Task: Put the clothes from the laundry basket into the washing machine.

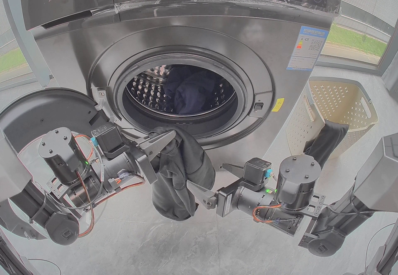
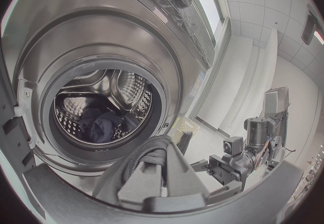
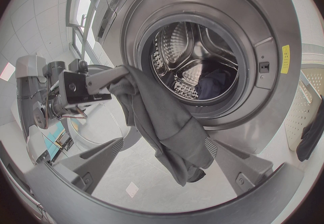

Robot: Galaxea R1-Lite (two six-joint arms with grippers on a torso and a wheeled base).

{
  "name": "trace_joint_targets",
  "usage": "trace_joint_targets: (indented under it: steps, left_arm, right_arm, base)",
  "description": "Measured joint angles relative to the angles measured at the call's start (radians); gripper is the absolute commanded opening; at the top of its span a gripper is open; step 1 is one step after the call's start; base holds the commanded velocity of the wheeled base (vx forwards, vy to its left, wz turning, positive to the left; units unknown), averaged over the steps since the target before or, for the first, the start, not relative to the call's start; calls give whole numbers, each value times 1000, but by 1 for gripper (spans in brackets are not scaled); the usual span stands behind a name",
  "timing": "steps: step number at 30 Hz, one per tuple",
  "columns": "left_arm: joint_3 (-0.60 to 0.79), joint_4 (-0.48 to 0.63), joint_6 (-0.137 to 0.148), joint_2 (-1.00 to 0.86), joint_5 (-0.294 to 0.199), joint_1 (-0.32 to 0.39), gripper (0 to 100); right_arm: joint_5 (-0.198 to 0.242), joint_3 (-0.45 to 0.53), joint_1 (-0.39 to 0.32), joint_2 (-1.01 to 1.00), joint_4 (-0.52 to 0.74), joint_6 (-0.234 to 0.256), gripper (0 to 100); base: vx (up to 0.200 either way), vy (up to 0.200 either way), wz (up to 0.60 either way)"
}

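Holds dark grey garment (image 1: 182, 180) in left gripper (image 1: 168, 141), jaws closed on top fold, just before drum opening (image 1: 178, 89). Prob. soft, light, floppy; hangs just ahead of right gripper (image 1: 206, 176), jaws wide apart. Best to pinch bunched fold.

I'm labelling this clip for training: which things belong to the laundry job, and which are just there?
Job: grey garment, left gripper holding it, washing machine, navy clothes in drum, laundry basket, dark garment on its rim, right gripper.
Just there: blue label, yellow sticker.
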Motion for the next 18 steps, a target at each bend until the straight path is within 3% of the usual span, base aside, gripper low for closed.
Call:
trace_joint_targets:
  steps: [18]
  left_arm:
    - [-11,0,-3,-10,4,-10,0]
  right_arm:
    - [-2,-207,-83,127,0,-51,100]
  base:
    - [0,0,0]
